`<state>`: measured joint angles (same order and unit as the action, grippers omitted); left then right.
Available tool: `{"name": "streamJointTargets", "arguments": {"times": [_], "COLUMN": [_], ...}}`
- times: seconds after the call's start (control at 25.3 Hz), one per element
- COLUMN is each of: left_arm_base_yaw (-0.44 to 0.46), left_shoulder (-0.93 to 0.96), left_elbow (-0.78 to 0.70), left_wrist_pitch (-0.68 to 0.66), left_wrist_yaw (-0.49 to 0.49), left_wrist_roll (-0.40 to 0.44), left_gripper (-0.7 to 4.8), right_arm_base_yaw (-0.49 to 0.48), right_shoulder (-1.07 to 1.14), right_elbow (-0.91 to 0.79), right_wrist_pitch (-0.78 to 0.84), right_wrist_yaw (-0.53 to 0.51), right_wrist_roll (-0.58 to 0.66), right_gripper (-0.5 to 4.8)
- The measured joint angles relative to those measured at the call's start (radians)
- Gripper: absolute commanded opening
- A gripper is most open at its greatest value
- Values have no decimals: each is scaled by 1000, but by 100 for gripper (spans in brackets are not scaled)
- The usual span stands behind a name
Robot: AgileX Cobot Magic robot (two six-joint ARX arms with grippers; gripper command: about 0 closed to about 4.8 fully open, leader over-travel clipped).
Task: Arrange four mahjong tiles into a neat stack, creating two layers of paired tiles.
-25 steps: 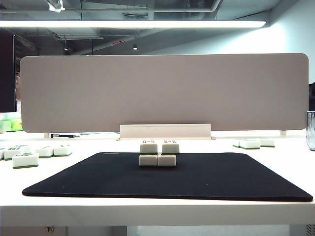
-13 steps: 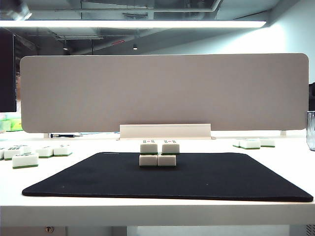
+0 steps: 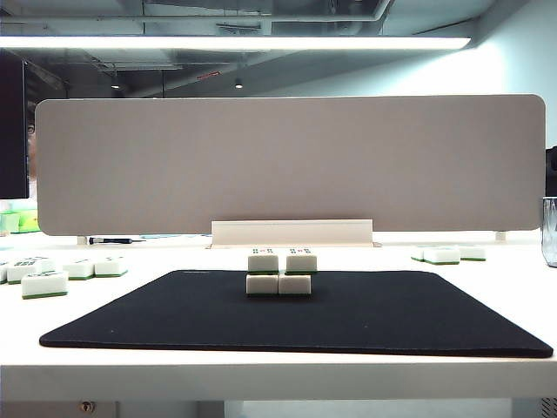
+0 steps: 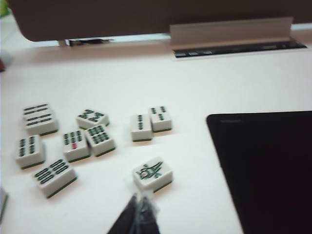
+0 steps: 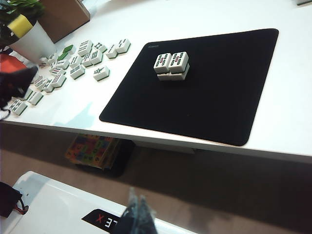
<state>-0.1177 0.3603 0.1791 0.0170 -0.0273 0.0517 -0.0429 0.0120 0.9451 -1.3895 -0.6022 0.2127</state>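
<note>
The stack of 4 tiles sits on the mat near its far edge, about midway between its left and right edges: 2 side by side, 2 more on top. The mat lies on the bench along its front edge. Loose tiles lie toward the bench's left edge, a few more toward its right. The left gripper hangs above the left group; the right gripper hangs off the bench, before its front edge.
</note>
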Motion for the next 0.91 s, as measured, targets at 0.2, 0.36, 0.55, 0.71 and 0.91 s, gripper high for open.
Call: {"name": "streamJointTargets", "arguments": {"times": [0.2,0.36,0.55,0.71,0.91], "left_arm_base_yaw": [83,98,124,135,140], "left_shoulder": [-142,-177,-279,-340,-358], "left_elbow": [-172,-175,-175,-175,-174], "left_wrist_pitch": [29,10,-83,-166,-193], "left_wrist_yaw": [7,9,9,9,9], "left_wrist_roll": [-4,-4,-3,-3,-2], "left_gripper": [-6,-6,-6,-6,-6], "right_arm_base_yaw": [0,0,0,0,0], "right_shoulder": [0,0,0,0,0], "right_elbow": [0,0,0,0,0], "right_wrist_pitch": [0,0,0,0,0], "right_wrist_yaw": [0,0,0,0,0], "right_wrist_roll": [0,0,0,0,0], "right_gripper": [-1,-1,-1,-1,-1]}}
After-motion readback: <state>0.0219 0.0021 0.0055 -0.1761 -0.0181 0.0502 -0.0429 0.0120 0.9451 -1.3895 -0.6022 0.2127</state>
